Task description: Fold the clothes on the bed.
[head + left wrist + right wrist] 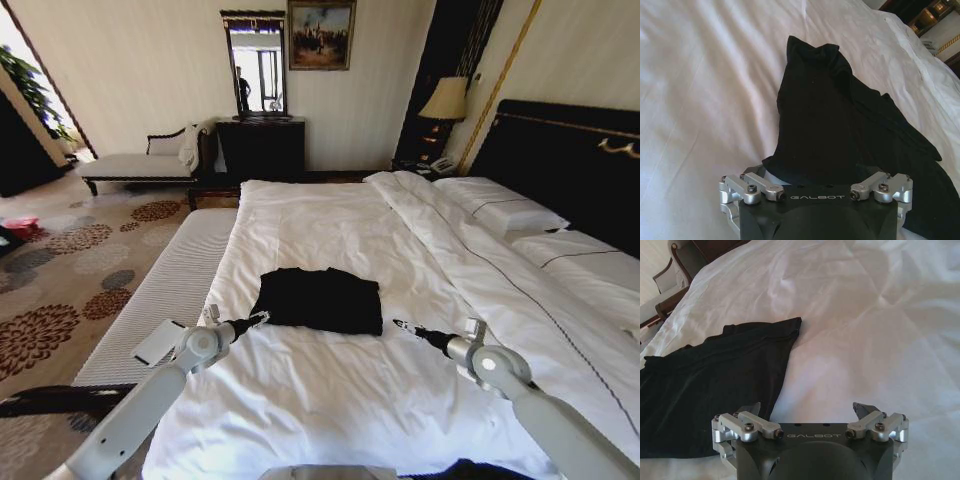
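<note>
Bed [330,400]: white duvet, dark headboard [565,160], pillows [500,210]. Room: patterned carpet [70,270], chaise [140,160], mirror [255,65], lamp [445,100]. T-shirt [320,298]: black, folded, mid-bed. My left gripper [255,320] touches its corner, fingers hidden, cannot tell; my right gripper [402,325] spread, just beside it.

Daylight is pouring in from the doorway [12,60] at far left, glaring on the white duvet [330,380], while the lamp [445,98] is glowing faintly and the head view's edges are bending.
</note>
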